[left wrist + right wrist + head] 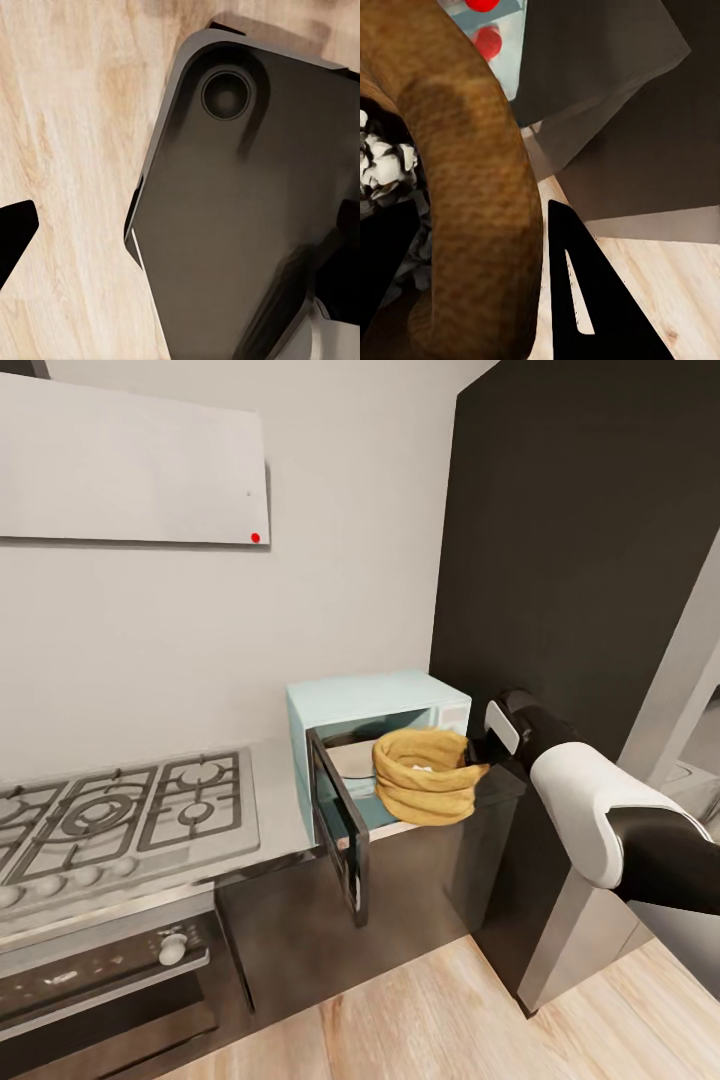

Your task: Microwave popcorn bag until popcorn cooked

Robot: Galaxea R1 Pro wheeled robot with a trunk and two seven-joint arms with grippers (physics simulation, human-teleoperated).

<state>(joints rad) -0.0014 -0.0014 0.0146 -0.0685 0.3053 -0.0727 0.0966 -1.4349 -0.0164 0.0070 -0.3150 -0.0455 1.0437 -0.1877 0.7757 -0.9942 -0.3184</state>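
Observation:
The popcorn bag (425,775) is a tan crumpled sack with a rolled rim, held upright at the mouth of the microwave (400,695). My right gripper (478,756) is shut on the bag's rim from the right. In the right wrist view the rim (472,172) is very close, white popcorn (382,161) shows inside, and one black finger (585,292) lies outside it. The microwave's door (340,825) hangs wide open towards the left. The microwave stands on the grey countertop (285,800). My left gripper's fingertip (15,232) hangs over the wooden floor.
A gas hob (120,815) lies left of the microwave, with a built-in oven (100,980) beneath it. A tall dark cabinet (580,510) rises right behind my right arm. The robot's dark base (240,210) sits under the left wrist. Wooden floor (430,1020) spreads in front.

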